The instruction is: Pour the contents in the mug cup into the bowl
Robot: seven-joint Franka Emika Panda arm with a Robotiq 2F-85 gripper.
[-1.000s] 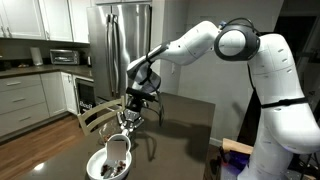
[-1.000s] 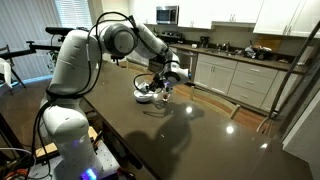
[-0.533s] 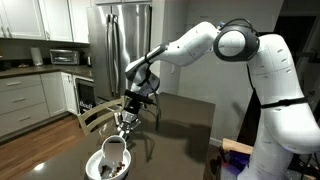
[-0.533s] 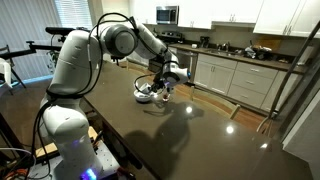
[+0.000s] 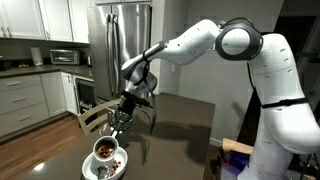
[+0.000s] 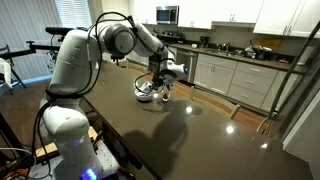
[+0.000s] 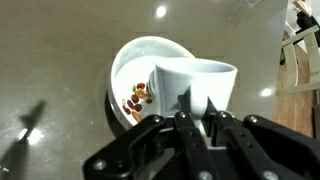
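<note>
The mug cup [image 7: 195, 82] tilts slantwise over the bowl [image 7: 130, 60] at the edge of the table [image 5: 185, 125]; the outstretched arm [image 5: 190, 45] points its gripper [image 7: 200, 112] down, pinching the mug cup.

The mug cup [image 7: 196, 82] and bowl [image 7: 125, 60] are showing plain white, the contents [image 7: 137, 98] are looking brown and reddish, the counter [image 7: 50, 50] is gleaming dark.
</note>
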